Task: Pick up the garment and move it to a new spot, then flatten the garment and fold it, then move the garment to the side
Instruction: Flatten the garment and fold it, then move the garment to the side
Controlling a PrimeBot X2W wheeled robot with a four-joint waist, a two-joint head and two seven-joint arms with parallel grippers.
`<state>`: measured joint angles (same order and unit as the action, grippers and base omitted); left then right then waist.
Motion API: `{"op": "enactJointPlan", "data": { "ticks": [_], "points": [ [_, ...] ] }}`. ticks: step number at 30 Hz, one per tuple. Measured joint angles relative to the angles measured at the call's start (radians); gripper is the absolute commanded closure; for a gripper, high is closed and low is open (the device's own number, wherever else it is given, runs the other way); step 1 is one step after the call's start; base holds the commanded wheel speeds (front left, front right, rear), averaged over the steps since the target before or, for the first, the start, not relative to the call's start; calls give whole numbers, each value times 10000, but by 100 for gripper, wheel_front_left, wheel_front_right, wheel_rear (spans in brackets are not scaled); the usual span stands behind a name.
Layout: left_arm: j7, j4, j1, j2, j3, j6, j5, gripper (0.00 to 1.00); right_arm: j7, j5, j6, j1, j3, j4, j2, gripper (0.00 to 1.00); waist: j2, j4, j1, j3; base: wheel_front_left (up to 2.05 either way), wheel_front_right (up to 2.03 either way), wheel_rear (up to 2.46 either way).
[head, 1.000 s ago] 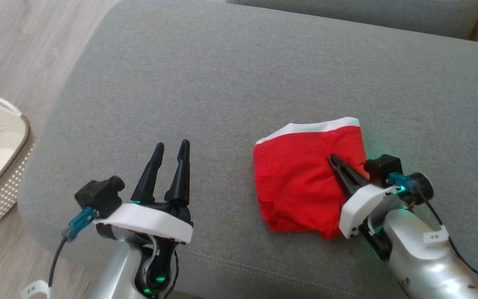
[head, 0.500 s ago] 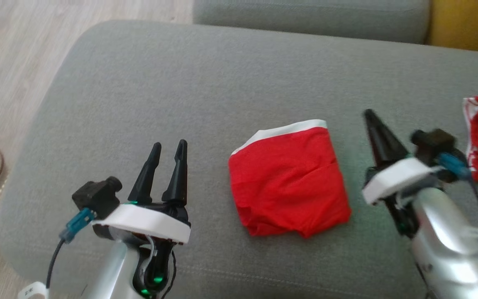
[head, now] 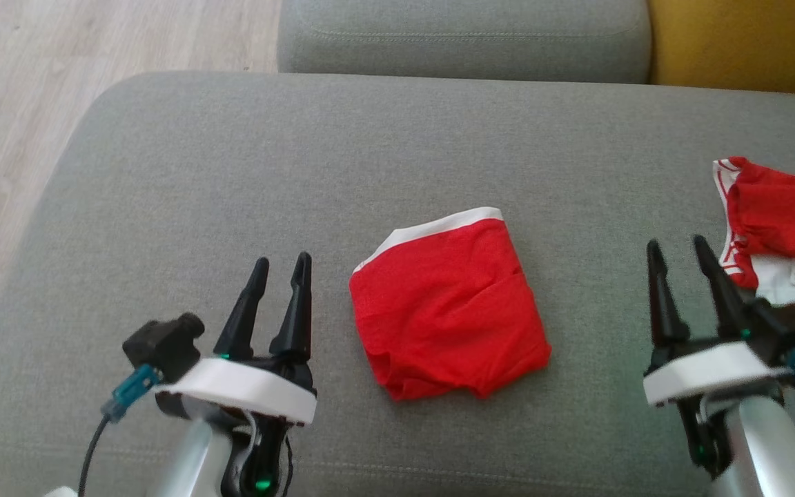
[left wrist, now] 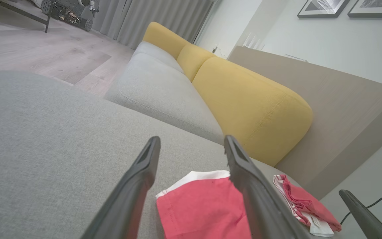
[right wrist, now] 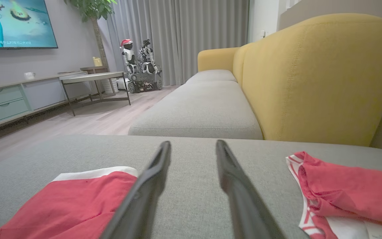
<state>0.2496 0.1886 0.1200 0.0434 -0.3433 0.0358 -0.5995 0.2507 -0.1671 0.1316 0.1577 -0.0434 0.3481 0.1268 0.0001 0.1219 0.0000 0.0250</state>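
The garment (head: pixel 447 304) is a red piece with a white waistband, folded into a rough square and lying flat on the grey sofa cushion (head: pixel 232 172). My left gripper (head: pixel 283 258) stands open just left of it, touching nothing. My right gripper (head: pixel 675 241) is open too and hovers well to the right of the garment, clear of it. In the left wrist view the garment (left wrist: pixel 204 205) lies past the open left gripper (left wrist: pixel 191 138). The right wrist view has the garment (right wrist: pixel 71 202) at the lower left of the open right gripper (right wrist: pixel 193 142).
A second red garment (head: pixel 784 221) with white trim lies crumpled at the cushion's right, close to my right gripper. Behind are another grey seat (head: pixel 463 38) and a yellow backrest (head: pixel 742 41). Wooden floor (head: pixel 18 103) lies off the left edge.
My right gripper has come off the folded garment, swung right and opened. The camera has turned right, bringing the second garment into view. The left gripper has shifted slightly.
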Motion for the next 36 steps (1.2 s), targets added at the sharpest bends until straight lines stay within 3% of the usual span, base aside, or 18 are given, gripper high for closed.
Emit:
{"op": "enactJointPlan", "data": {
  "ticks": [17,26,36],
  "points": [
    [0,180,-335,8,10,178,249,0,-238,474,0,-859,593,-934,-545,0,0,-208,0,182,0,0,0],
    [0,148,-94,8,-136,230,245,0,-853,307,0,-498,-313,-775,-554,0,0,80,0,643,0,0,0],
    [0,228,-35,8,-270,232,245,0,-1442,-594,0,31,-1083,368,-529,0,0,483,0,733,0,0,0]
  ]
}}
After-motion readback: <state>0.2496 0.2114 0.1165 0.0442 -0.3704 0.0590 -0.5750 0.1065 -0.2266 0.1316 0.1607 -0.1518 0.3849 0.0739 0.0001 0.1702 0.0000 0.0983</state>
